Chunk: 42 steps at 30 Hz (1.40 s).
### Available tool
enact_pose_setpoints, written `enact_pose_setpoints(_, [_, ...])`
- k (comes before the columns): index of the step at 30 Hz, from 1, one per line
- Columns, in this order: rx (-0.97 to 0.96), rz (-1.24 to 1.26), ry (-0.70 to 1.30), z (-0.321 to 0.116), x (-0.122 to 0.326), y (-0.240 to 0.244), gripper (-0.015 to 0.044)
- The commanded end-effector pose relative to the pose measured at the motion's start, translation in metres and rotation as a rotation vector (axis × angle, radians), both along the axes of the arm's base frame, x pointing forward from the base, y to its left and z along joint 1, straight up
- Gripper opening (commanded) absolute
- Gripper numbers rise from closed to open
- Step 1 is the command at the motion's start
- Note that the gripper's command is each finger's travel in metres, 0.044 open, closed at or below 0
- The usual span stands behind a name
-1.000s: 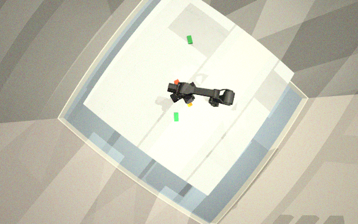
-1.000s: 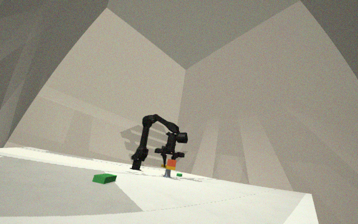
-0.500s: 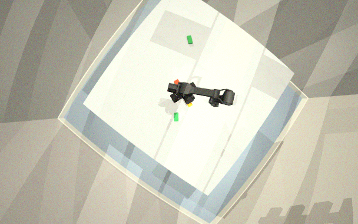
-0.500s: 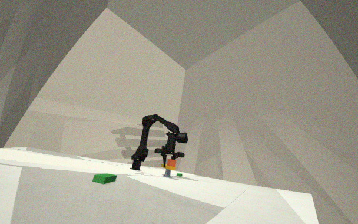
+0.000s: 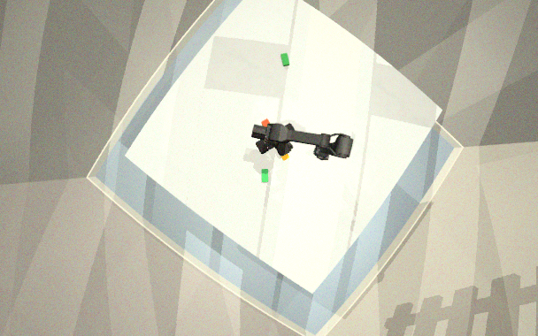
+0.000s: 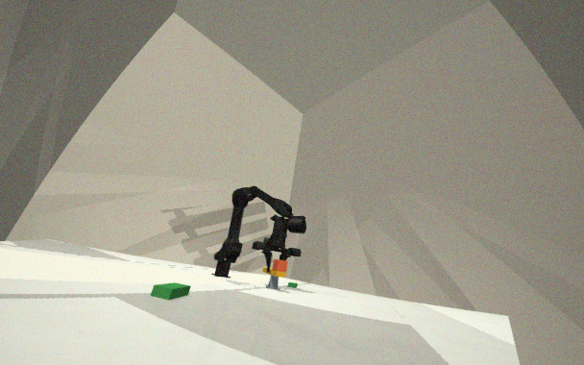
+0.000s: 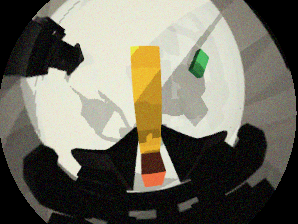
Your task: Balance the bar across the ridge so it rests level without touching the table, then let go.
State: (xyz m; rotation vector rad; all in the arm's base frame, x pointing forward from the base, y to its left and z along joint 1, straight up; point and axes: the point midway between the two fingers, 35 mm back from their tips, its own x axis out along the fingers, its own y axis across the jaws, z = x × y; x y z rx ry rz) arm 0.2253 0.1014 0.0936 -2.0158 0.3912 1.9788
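The yellow bar (image 5: 285,156) (image 6: 279,274) (image 7: 146,90) carries an orange-red block (image 5: 265,122) (image 6: 279,266) (image 7: 153,178) on one end. My gripper (image 7: 148,128) points down and is shut on the bar, one finger on each side. The grey-blue ridge (image 6: 273,282) stands on the table under the bar in the exterior view. The bar is off the table and looks about level. In the top view the arm covers the bar's middle and the ridge. Whether the bar touches the ridge's top cannot be told.
One green block (image 5: 265,176) (image 6: 293,285) (image 7: 199,63) lies on the table beyond the bar's plain end. Another green block (image 5: 285,59) (image 6: 170,291) lies farther off on the orange-red block's side. The arm's base (image 5: 344,146) (image 6: 222,268) stands to one side of the ridge.
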Motion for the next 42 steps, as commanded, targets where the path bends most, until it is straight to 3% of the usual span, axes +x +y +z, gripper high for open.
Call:
enact_pose_setpoints(1, [0.000,0.000,0.000,0.0000,0.0000,0.0000,0.0131])
enact_pose_setpoints(3, [0.000,0.000,0.000,0.0000,0.0000,0.0000,0.0167])
enact_pose_setpoints(42, [0.000,0.000,0.000,0.0000,0.0000,0.0000,0.0173])
